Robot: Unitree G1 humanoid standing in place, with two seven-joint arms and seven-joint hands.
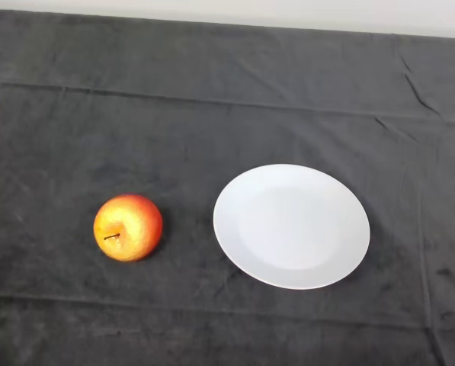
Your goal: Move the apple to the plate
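A red and yellow apple (128,227) lies on the dark cloth at the left of centre, tipped with its stem pointing toward the lower left. A white round plate (292,226) sits to its right, a short gap apart, with nothing on it.
The dark cloth (212,114) covers the whole table and has creases running across it. The table's far edge runs along the top of the view.
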